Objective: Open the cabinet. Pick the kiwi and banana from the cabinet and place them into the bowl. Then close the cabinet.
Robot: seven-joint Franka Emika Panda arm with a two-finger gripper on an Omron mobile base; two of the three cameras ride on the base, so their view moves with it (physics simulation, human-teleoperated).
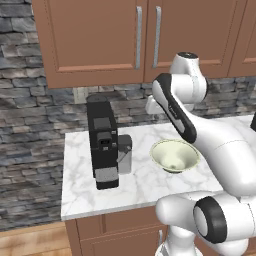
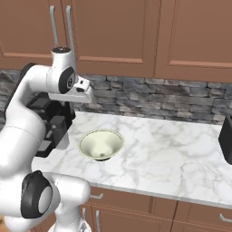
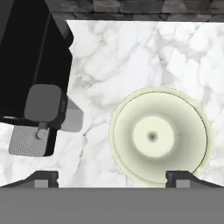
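The reddish-brown wall cabinet (image 1: 100,40) (image 2: 108,31) hangs above the counter with both doors shut and its two silver bar handles (image 1: 148,37) side by side. The kiwi and the banana are hidden. The pale cream-green bowl (image 1: 174,155) (image 2: 100,144) stands empty on the marble counter. My gripper (image 3: 113,178) hangs above the counter pointing down, open, with nothing between its fingertips (image 3: 43,177). In the hand view the bowl (image 3: 159,135) lies just beyond the right fingertip. My hand (image 2: 79,93) is well below the cabinet handles.
A black coffee machine (image 1: 102,140) (image 2: 54,122) (image 3: 30,65) stands left of the bowl. A dark object (image 2: 226,138) sits at the counter's far right. A stone backsplash (image 2: 149,97) runs behind the counter. Bare marble (image 2: 172,149) spreads right of the bowl.
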